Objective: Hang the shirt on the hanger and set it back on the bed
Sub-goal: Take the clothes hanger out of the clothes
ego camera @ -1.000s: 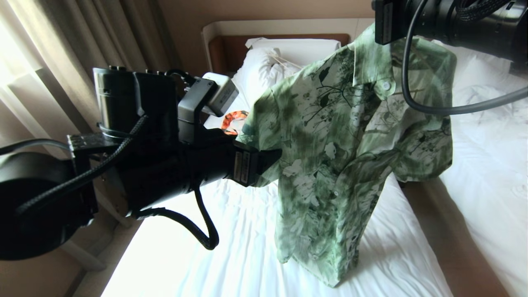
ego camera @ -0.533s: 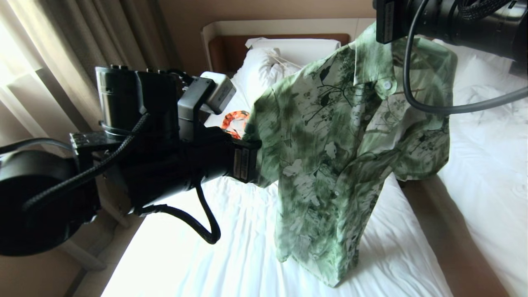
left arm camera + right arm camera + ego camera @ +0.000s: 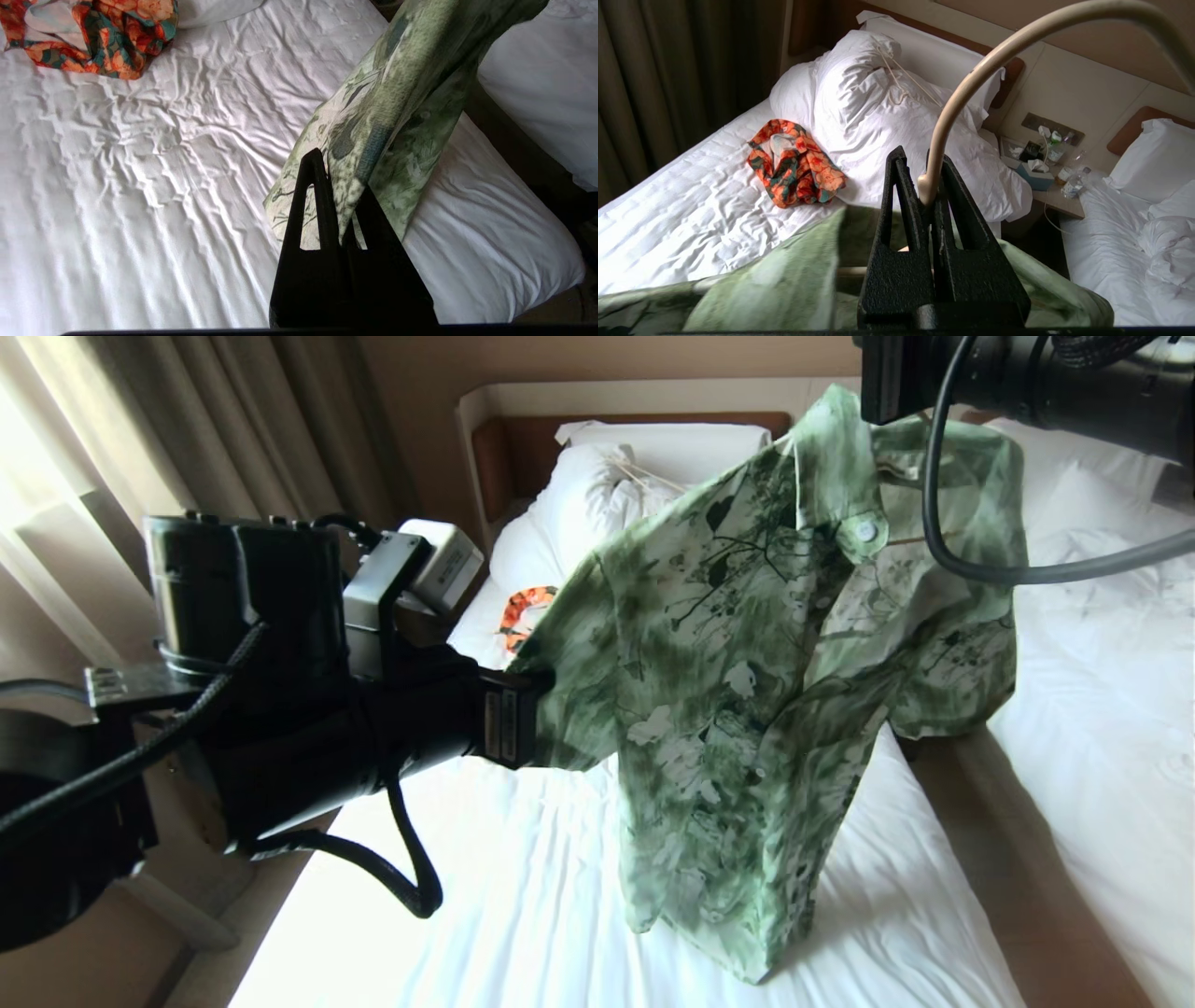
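Note:
The green flowered shirt hangs in the air over the bed, its hem just touching the white sheet. The hanger sits inside the shirt's shoulders. Its cream hook rises from my right gripper, which is shut on the hook's end at the top right of the head view. My left gripper is at the shirt's right sleeve. Its fingers pinch a fold of green sleeve cloth and hold it out sideways; the left gripper is shut on it.
A crumpled orange and dark-green garment lies on the sheet by the white pillows. Curtains hang to the left. A second bed stands to the right across a narrow floor gap, with a cluttered nightstand between the headboards.
My left gripper has shut on the shirt's right sleeve and moved left, drawing the sleeve out with it. The right gripper holds the hook as before.

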You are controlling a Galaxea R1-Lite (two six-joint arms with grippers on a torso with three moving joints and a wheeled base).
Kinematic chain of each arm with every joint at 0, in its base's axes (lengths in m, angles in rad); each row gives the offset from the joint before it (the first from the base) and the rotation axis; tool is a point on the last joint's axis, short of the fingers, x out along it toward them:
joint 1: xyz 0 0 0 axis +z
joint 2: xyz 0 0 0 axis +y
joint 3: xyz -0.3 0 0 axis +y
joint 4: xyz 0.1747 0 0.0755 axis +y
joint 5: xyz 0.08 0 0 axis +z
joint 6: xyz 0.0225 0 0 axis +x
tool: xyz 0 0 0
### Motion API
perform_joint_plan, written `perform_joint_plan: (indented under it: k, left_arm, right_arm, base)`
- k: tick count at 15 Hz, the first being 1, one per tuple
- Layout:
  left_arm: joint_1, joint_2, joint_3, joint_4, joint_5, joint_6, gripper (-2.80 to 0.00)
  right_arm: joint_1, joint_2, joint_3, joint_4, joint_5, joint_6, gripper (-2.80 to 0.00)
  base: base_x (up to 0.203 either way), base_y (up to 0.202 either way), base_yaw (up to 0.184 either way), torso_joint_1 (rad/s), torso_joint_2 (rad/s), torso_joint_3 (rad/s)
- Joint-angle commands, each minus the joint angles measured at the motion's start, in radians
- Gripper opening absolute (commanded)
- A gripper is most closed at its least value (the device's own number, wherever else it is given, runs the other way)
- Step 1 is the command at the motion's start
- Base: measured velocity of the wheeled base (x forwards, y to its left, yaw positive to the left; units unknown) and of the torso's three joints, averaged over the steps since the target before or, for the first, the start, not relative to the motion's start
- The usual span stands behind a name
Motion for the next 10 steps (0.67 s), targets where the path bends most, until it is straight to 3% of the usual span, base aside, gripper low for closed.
perform_joint_plan:
  k: [1, 4, 10]
  left_arm:
    - [0.048, -0.022, 0.084, -0.015, -0.001, 0.0, -2.8]
    - [0.079, -0.018, 0.143, -0.133, -0.012, 0.004, -2.8]
    - [0.07, -0.041, 0.12, -0.147, -0.007, 0.007, -2.8]
  right_arm:
    - [-0.005, 0.0, -0.016, -0.002, -0.002, -0.003, -2.8]
    - [-0.005, -0.001, -0.02, -0.002, -0.004, -0.009, -2.8]
    - [-0.005, 0.004, -0.02, -0.001, -0.004, -0.015, -2.8]
  base:
    - [0.0, 0.0, 0.0, 0.0, 0.0, 0.0]
    - [0.0, 0.0, 0.0, 0.0, 0.0, 0.0]
    - [0.0, 0.0, 0.0, 0.0, 0.0, 0.0]
